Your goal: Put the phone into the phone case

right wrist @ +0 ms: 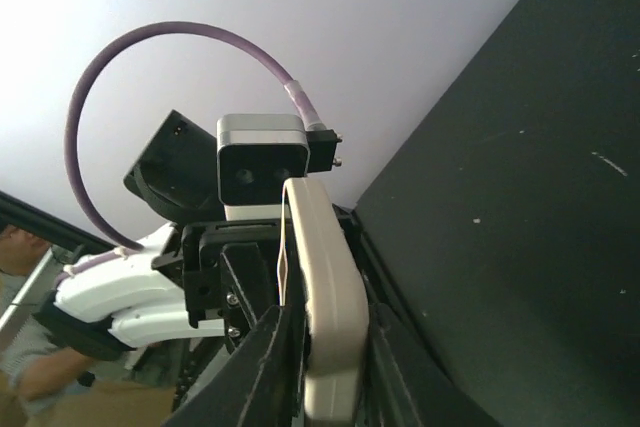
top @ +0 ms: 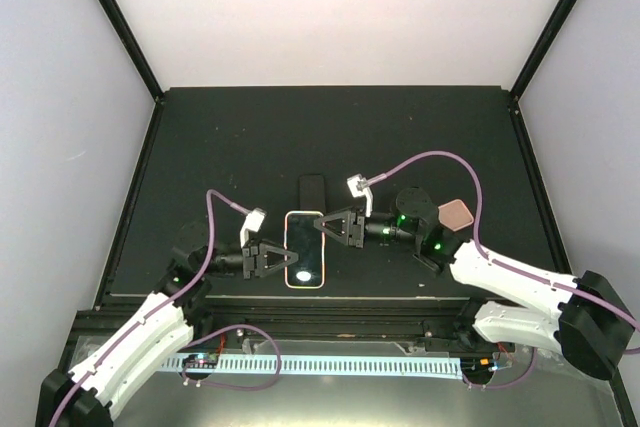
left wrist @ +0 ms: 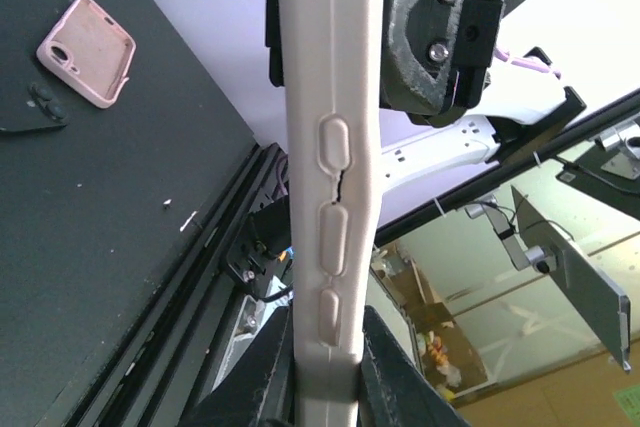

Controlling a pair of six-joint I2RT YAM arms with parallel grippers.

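Left gripper point(left wrist: 328, 379) clamps the white case point(left wrist: 330, 147) by one edge; right gripper point(right wrist: 330, 367) pinches the opposite edge. Dark phone point(top: 312, 190) is already at the case between them; both grippers should keep hold and finish pressing it in.

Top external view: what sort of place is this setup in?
Likely a robot lab test cell: a black table boxed in by white panels on black frame posts, with what looks like a monitor beyond.
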